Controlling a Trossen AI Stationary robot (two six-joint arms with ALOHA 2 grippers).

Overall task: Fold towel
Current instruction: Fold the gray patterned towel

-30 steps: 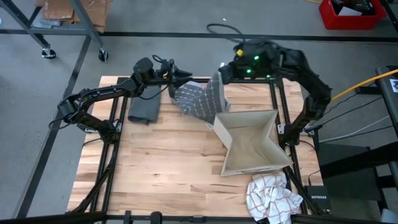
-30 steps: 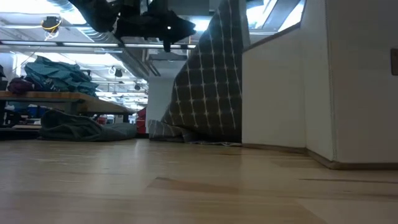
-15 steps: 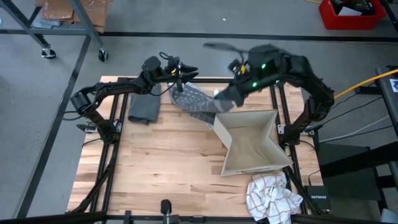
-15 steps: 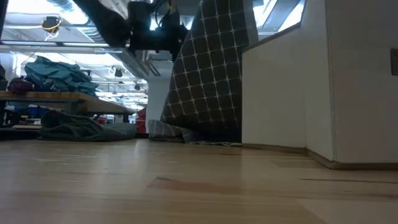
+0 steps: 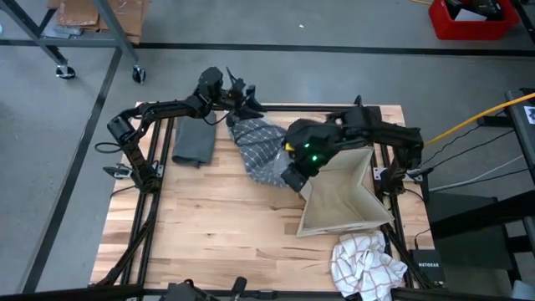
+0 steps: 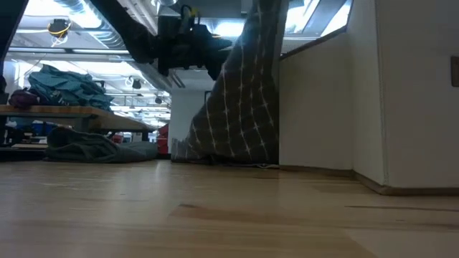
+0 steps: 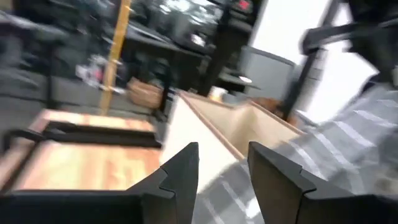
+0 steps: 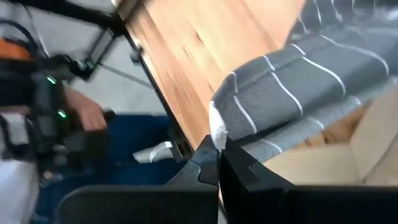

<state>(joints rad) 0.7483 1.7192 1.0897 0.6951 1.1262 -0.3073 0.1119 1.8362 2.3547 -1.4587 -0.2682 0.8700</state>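
A dark grey towel with a thin white grid pattern (image 5: 259,149) is seen draped over the far middle of the light wooden slatted table (image 5: 209,217), just beside the open beige fabric box (image 5: 338,192); in the low view the same cloth (image 6: 240,107) hangs steeply, its lower edge bunched on the tabletop against the box wall (image 6: 315,107). The right gripper (image 5: 290,177) is held at the towel's near edge — its fingers pressed together on a fold of the striped cloth (image 8: 280,87), as the right wrist view shows. The left gripper (image 5: 242,104) is poised at the towel's far end, its two dark fingers (image 7: 180,177) spread apart with nothing between them. A folded plain grey cloth (image 5: 194,144) lies flat near the table's far left side, and a crumpled white checked cloth (image 5: 364,263) lies beside the box at the near right corner.
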